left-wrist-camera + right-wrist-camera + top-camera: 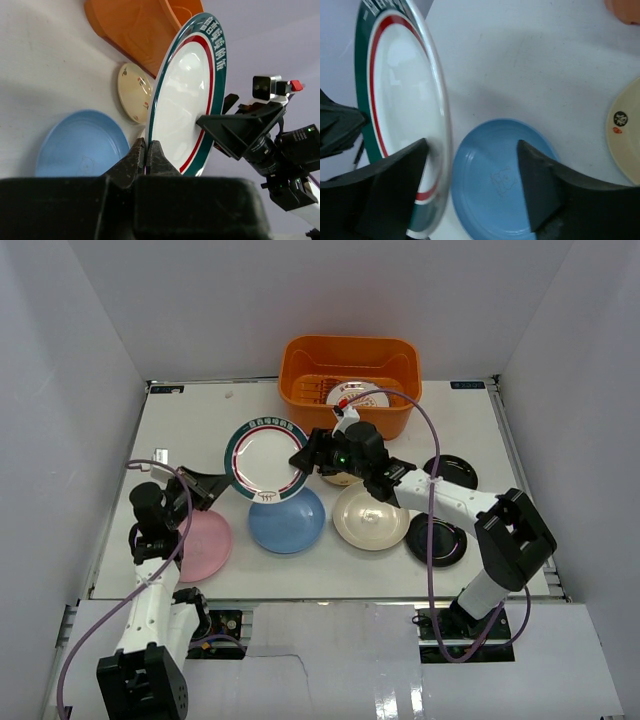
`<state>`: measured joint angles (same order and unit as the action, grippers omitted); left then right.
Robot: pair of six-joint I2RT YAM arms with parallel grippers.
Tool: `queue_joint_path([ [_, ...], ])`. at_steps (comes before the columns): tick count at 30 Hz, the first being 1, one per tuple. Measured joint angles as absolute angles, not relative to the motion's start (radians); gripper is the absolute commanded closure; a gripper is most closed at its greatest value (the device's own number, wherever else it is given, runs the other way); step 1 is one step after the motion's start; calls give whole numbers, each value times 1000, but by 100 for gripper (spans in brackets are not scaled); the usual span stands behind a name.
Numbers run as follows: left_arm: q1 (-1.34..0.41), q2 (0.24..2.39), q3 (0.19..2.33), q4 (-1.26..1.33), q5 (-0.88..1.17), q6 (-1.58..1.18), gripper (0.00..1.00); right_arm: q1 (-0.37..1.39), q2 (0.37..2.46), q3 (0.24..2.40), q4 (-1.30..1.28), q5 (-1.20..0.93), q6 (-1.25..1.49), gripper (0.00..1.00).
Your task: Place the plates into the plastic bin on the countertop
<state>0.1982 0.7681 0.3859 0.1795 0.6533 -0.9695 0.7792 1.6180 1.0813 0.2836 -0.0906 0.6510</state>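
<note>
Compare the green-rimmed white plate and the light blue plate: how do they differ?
The green-rimmed plate is white with green and red bands and lettering; the light blue plate is plain. The green-rimmed plate is lifted and tilted; the light blue plate lies flat on the countertop. The left gripper is shut on the green-rimmed plate's edge, while no gripper holds the light blue plate. Both are round, shallow and outside the plastic bin.

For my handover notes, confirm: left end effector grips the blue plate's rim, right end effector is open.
Wrong plate: the left wrist view shows the left end effector gripping the rim of the green-rimmed white plate, not the blue plate. The right end effector is open.
</note>
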Motion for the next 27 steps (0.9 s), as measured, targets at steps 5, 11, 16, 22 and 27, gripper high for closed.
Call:
queue_joint_path([
  [5,191,785,391,145,699,-946,77,779,1576,1066,304,-85,691,92],
  [11,108,899,528,51,767,-843,19,736,1538,1101,266,-76,662,92],
  [16,-109,969,719,-63,710,-685,4,569,1596,1253,216,-107,654,92],
  [22,-218,922,740,-167,582,-562,2,371,1752,1509,186,-104,651,92],
  [27,-218,880,728,-199,487,-505,2,326,1961,1748,105,-69,605,92],
])
